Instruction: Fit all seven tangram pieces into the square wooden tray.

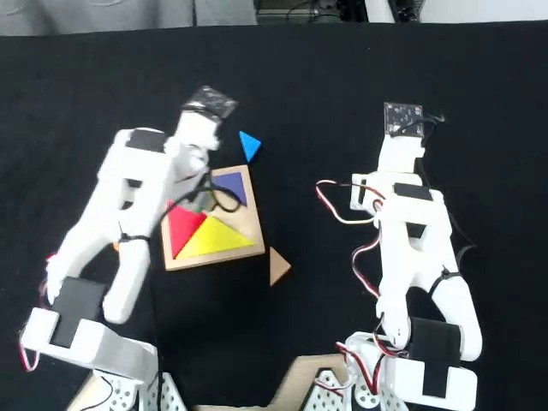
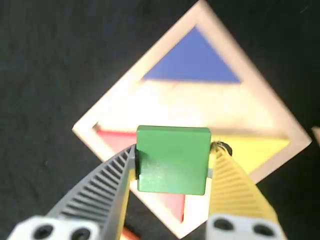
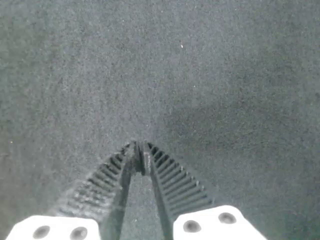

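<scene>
Three triangles lie in the square wooden tray [image 1: 216, 259] [image 2: 135, 67]. The large blue triangle [image 1: 233, 188] [image 2: 192, 62] fills one corner. The red triangle [image 1: 184, 227] [image 2: 115, 140] and yellow triangle [image 1: 218, 238] [image 2: 257, 147] lie edge to edge on the opposite side. A strip of bare wood runs between the blue piece and those two.

The left gripper [image 2: 172, 150] hangs over the tray, jaws clamped on two opposite sides of the green square [image 2: 172, 160]. The square sits above the line where red meets yellow; whether it touches the tray floor I cannot tell.

A small blue triangle [image 1: 249, 145] lies loose on the black cloth [image 1: 342, 86], near the tray's far corner. A tan triangle [image 1: 278, 266] lies just off the near right corner.

The right gripper [image 3: 139, 150] is well apart from the tray, over bare cloth, jaws pressed together with nothing between them.
</scene>
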